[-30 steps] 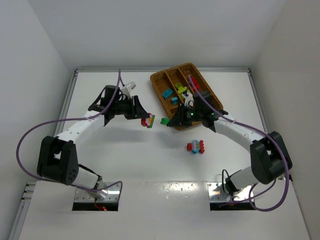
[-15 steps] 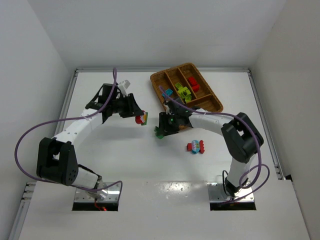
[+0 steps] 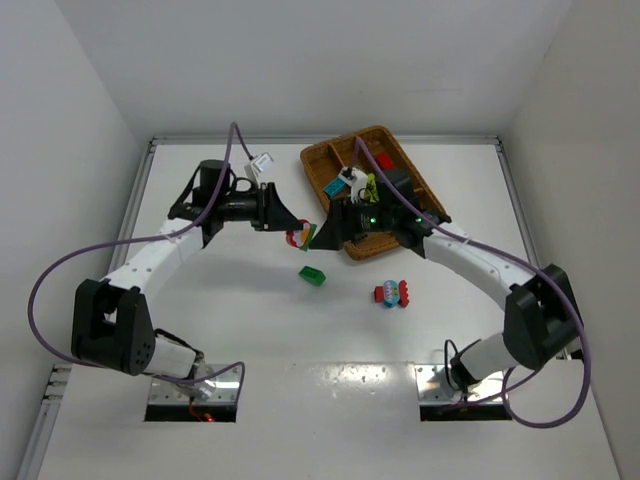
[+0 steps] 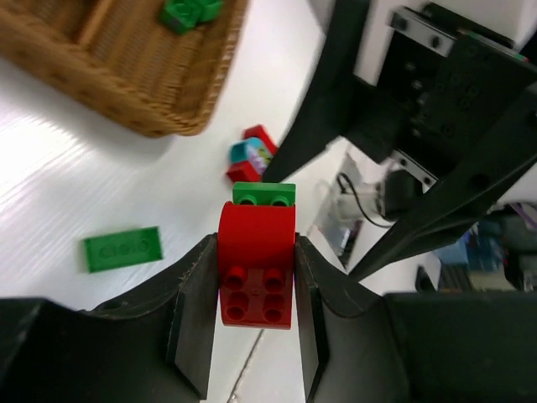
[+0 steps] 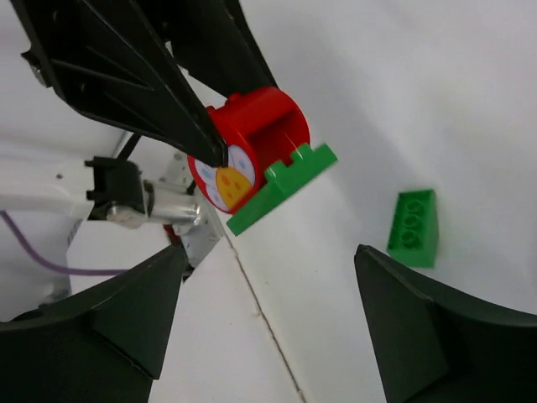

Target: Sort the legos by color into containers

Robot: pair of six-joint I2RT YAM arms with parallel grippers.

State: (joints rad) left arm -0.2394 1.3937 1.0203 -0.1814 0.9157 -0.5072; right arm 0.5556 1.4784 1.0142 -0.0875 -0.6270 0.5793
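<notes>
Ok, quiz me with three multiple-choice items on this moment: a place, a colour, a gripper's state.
1. Where is the loose green brick? A in the tray; B on the table; C stacked on the clump.
2. What colour is the plate stuck to the red piece in the left gripper? A cyan; B yellow; C green.
3. The right gripper is: A open, empty; B shut on a brick; C out of view.
1 B, it lies flat on the white tabletop. 2 C, both wrist views show it green. 3 A, its fingers stand wide apart, gripping nothing.
</notes>
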